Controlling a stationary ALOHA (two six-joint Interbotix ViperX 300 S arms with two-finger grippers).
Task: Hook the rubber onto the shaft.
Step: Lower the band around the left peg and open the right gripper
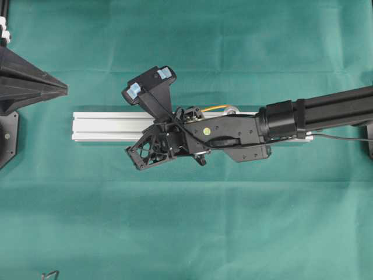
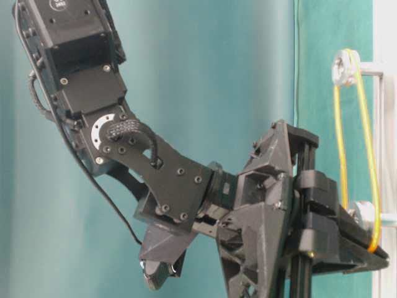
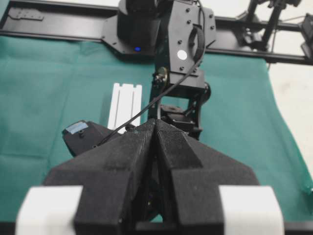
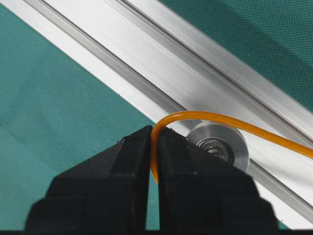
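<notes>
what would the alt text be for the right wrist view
The right hand, closed, pinches the orange rubber band, which arcs past a small silver pulley on the aluminium rail. The rail runs diagonally over green cloth.

The right arm lies along the silver rail on green cloth.

No text, label, brand, number or sign can be read in any view; the small white print on the arm at the top of the table-level view is too blurred to make out
</notes>
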